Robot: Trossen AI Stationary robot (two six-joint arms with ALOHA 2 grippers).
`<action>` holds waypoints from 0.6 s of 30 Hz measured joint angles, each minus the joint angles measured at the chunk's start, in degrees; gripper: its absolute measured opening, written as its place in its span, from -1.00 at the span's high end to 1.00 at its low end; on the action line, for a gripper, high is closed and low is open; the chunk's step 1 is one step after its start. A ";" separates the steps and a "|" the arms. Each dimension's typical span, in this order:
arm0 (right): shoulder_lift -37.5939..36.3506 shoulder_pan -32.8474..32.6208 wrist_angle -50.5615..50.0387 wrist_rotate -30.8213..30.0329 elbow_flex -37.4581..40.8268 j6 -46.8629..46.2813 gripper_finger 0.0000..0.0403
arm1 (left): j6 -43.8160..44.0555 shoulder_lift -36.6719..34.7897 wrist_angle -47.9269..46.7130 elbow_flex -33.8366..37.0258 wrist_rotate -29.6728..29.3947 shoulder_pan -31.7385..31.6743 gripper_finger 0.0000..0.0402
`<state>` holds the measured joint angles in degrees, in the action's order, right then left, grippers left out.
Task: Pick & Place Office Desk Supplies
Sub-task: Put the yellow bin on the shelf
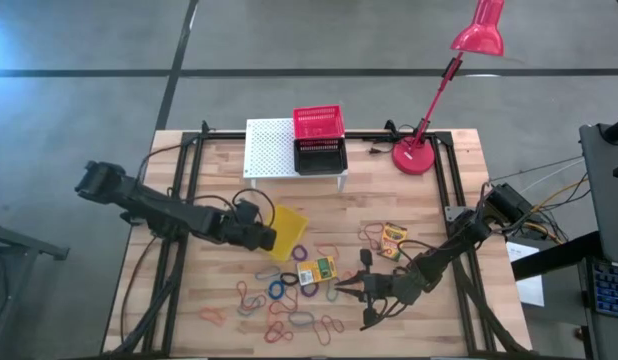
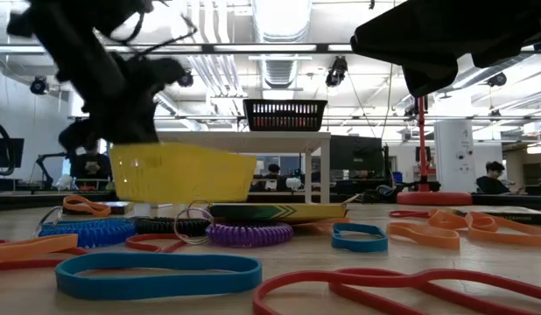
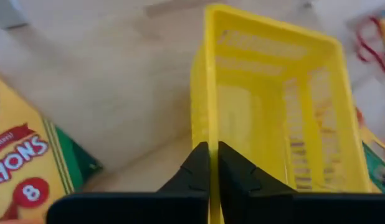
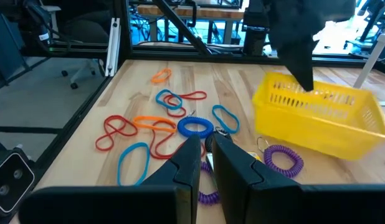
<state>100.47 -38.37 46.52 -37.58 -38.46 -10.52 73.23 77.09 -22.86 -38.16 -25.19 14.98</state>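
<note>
My left gripper (image 1: 268,238) is shut on a yellow mesh basket (image 1: 290,232) at the table's middle; the basket hangs tilted in the right wrist view (image 4: 320,121). Near the front, among the loops, is my right gripper (image 1: 341,290), its fingers (image 4: 189,163) almost together. I cannot tell whether anything is between them. Several elastic loops (image 1: 289,310) in red, orange, blue and purple lie flat on the wood around it. A crayon box (image 1: 317,270) lies beside the basket, and another (image 1: 394,238) lies farther right. My left gripper pinches the top rim of one basket wall (image 3: 209,118), near a corner, with one finger inside the basket and one outside. The fingers slant down from the table's left. The basket is tilted, raised at the held side; I cannot tell whether its low end touches the table.
A white stand (image 1: 274,150) at the back carries a red basket (image 1: 318,122) and a black basket (image 1: 320,157). A red desk lamp (image 1: 419,155) stands at the back right. Black frame rails (image 1: 184,190) run along both sides. Bare wood lies between the stand and the yellow basket.
</note>
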 joint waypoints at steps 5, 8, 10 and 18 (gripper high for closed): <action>0.00 0.00 0.02 0.00 0.00 -0.01 0.81 | -4.51 -0.49 -9.52 -9.94 6.11 0.80 0.92; 0.00 0.00 0.02 0.00 0.00 -0.01 0.81 | -9.39 -0.49 -17.50 -17.64 6.74 0.85 0.92; 0.00 0.00 0.00 0.00 0.00 -0.01 0.81 | -11.77 -0.54 -24.34 -22.97 4.53 0.30 0.92; 0.00 0.00 0.00 0.00 0.00 -0.44 0.81 | -11.88 -0.60 -46.12 -36.63 -12.35 -9.23 0.92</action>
<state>100.47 -38.37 46.52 -37.58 -38.46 -10.96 61.36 76.49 -68.98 -74.79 -37.54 5.75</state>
